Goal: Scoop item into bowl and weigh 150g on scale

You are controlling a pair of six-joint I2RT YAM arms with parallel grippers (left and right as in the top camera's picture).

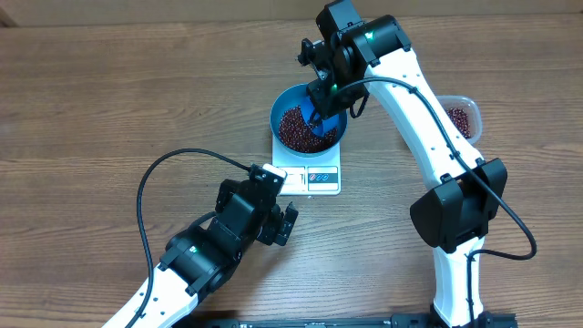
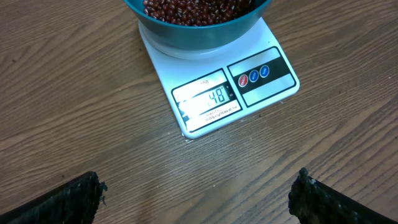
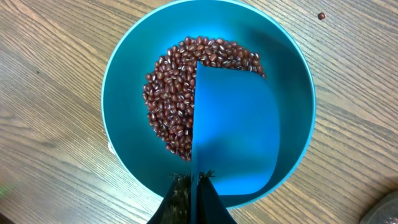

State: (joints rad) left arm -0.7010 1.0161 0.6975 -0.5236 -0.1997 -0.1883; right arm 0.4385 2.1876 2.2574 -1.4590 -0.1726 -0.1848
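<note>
The left gripper hovers over the bench, jaws wide open, near the scale, whose display appears to read 48. On it stands the bowl of beans. The right gripper, jaws clamped on the blue scoop, holds it inside. A scoop pressing on the bowl could falsify the reading.

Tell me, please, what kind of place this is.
Probably a robot lab bench, not a kitchen: two robot arms at a wooden table, with a scale and a bowl of beans.
</note>
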